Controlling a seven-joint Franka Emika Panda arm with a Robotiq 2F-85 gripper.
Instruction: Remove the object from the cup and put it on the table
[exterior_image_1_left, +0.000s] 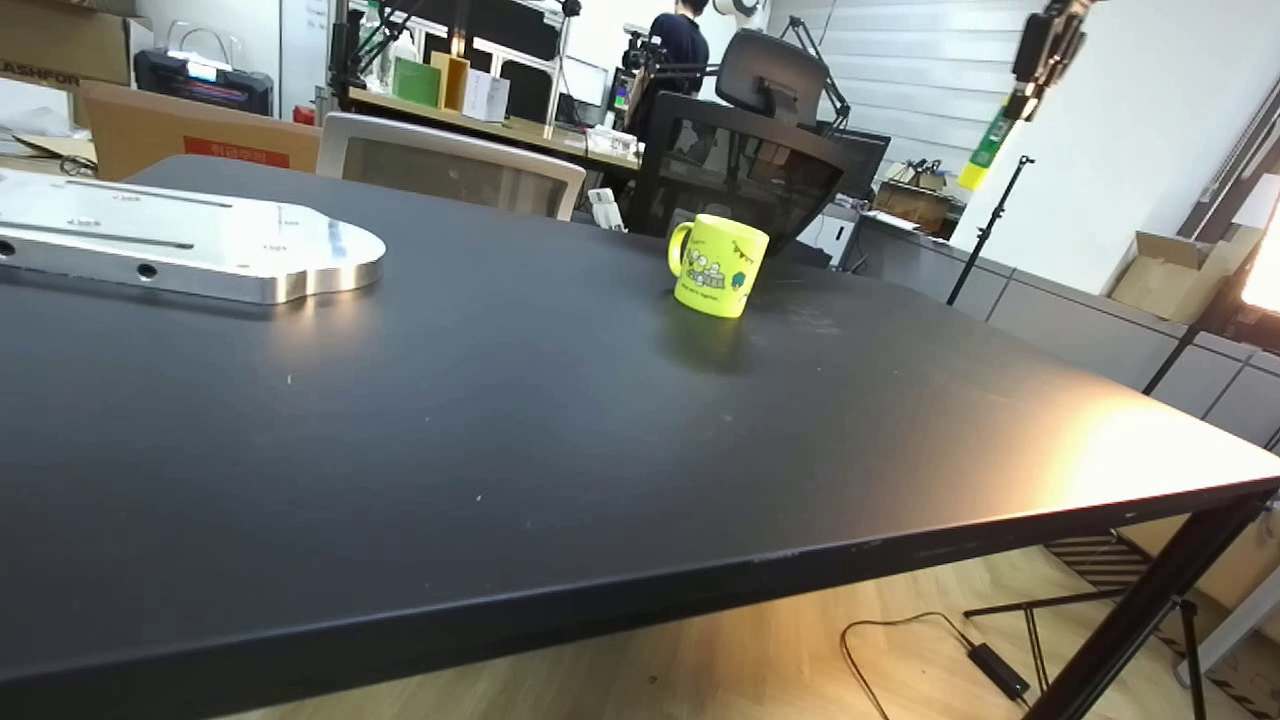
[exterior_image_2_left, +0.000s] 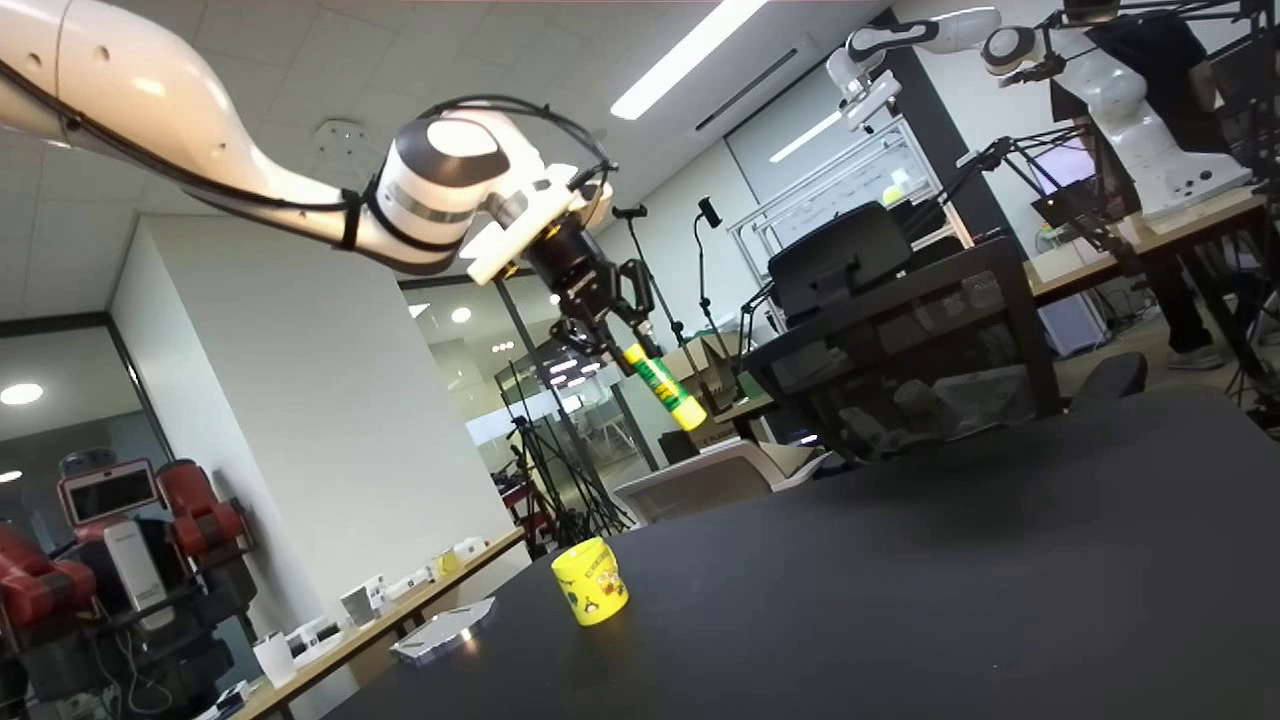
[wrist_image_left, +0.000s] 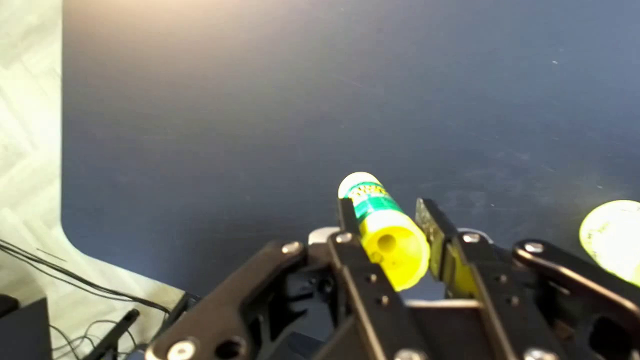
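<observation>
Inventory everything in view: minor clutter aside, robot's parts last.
Table: one, black, foreground
Stick: one, yellow and green, above the table
Cup: one, lime-yellow, on the table
Metal plate: one, silver, on the table
Chairs: at least three, pale and black, beyond the table
Person: at least one, dark clothes, background
Cardboard boxes: several, brown, background
Standing robot: one, red and black, background
Distant arm: one, white, background
Arm: one, white, above table height
Gripper: one, black, closed on the stick
</observation>
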